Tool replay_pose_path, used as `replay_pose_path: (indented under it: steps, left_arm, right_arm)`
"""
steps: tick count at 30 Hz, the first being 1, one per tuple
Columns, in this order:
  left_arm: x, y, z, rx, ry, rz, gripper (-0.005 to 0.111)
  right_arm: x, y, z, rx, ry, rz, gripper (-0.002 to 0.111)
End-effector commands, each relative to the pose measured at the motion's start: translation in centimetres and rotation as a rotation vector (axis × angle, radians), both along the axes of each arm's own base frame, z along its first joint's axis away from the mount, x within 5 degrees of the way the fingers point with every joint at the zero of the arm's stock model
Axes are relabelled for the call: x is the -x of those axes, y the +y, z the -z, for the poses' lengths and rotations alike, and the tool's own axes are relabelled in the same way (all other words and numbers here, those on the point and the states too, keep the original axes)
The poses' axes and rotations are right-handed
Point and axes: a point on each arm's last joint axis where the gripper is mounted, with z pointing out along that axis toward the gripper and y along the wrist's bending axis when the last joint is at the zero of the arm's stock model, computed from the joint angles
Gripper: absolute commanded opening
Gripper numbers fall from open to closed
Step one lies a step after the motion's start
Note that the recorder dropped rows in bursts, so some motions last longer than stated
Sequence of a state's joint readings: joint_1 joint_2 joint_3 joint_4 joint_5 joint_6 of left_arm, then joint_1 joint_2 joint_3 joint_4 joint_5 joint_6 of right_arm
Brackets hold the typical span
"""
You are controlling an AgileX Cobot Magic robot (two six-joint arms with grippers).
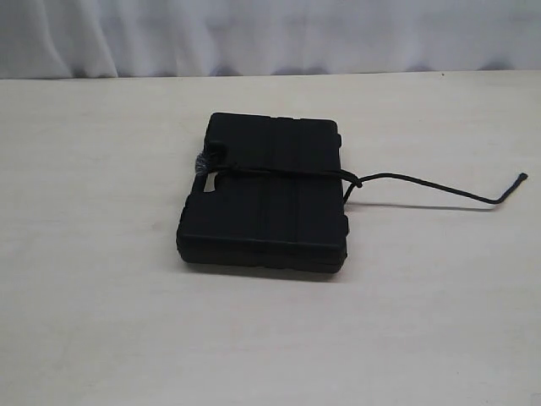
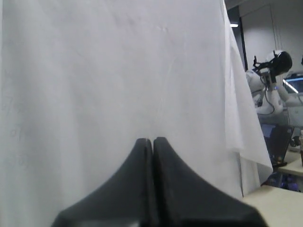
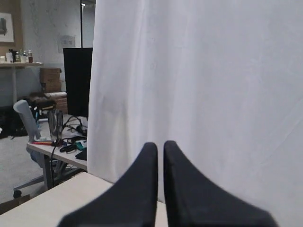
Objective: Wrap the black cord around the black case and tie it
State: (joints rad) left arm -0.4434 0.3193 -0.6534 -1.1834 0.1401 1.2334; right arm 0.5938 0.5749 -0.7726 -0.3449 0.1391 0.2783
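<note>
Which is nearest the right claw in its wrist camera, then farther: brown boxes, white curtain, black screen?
1. white curtain, just ahead of the right claw.
2. black screen, beyond the curtain's edge.
3. brown boxes, back by the wall.

The black case (image 1: pixel 266 194) looks like moulded plastic: matt, with only a faint dull sheen along its ridges and edges. The black cord (image 1: pixel 423 184) looks like thin string, matt and without shine; its weave is too fine to make out. The table (image 1: pixel 101 296) is pale cream, smooth and matt, with a faint wood-like grain. A white curtain (image 1: pixel 254 38) of thin cloth hangs in soft folds, plain and not glossy. In the wrist views, the left gripper (image 2: pixel 153 141) and right gripper (image 3: pixel 160 144) have black fingers that look like smooth matt plastic, with a soft grey sheen on their slopes.
</note>
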Motion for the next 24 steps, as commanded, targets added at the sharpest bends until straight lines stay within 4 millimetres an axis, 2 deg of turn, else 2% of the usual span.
replay_pose_path:
  steps: [1,5,9,24]
  left_arm:
    - [2.3,0.9,-0.2,0.040,-0.070,0.022,0.000]
    - [3.9,1.4,-0.2,0.050,-0.118,0.042,0.000]
    - [4.5,1.2,0.0,0.017,-0.130,0.084,0.000]
    - [4.7,1.1,0.1,0.005,-0.128,0.102,0.000]
  right_arm:
    - [1.1,-0.7,0.3,-0.024,-0.025,-0.006,0.004]
    - [1.7,-1.1,0.9,-0.027,-0.028,-0.005,0.004]
    - [1.8,-1.2,1.3,-0.023,-0.021,-0.002,0.004]
    - [1.8,-1.2,1.3,-0.022,-0.019,-0.001,0.004]
